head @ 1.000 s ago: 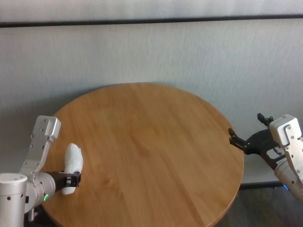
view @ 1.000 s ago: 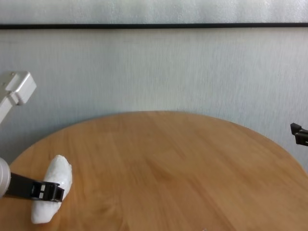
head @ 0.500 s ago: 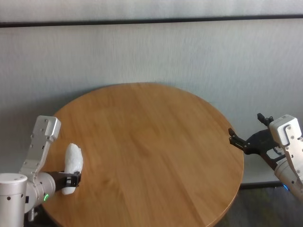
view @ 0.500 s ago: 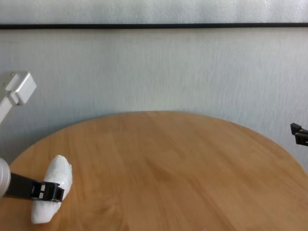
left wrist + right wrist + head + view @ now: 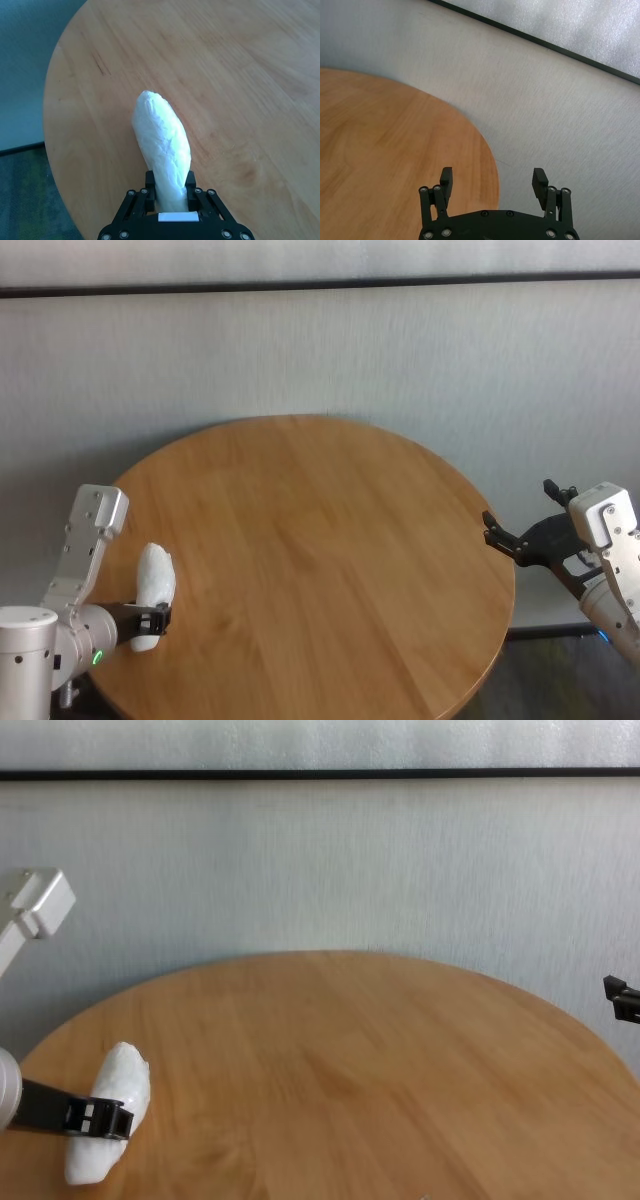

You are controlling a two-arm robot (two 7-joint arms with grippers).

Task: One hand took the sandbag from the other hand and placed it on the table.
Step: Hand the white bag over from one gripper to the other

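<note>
Head view. You face a round wooden bench [image 5: 310, 560] set before a pale grey wall with a dark rail near the top. At the bench's left near edge the left gripper [image 5: 150, 621], on the green-lit wrist, has its fingers clamped around the white sandbag [image 5: 155, 585]. The right gripper [image 5: 520, 540] hangs just off the bench's right rim, fingers spread wide and empty. Against the frames of the past second nothing has shifted: bag, arms and fingers sit exactly as they did. You may read this as a pause with the hand-over not yet begun, the two grippers being well apart.

Left wrist view. The sandbag [image 5: 162, 145] stands out from between the fingers [image 5: 146, 192], gripped at its lower end, the free end pointing across the bench [image 5: 240, 75]. Its gripped end is hidden behind the gripper body, so how deep the hold goes is hard to judge.

Right wrist view. Both fingers [image 5: 446, 180] stand far apart with nothing between them, above the bench's rim [image 5: 395, 140] and the grey wall. The sandbag is out of frame.

Chest view. The left gripper [image 5: 98, 1117] crosses the sandbag [image 5: 108, 1120] near its middle. The bag appears to rest on or just above the bench [image 5: 350, 1070], though contact cannot be confirmed. Of the right gripper [image 5: 622, 998] only a tip shows at the frame's edge.
</note>
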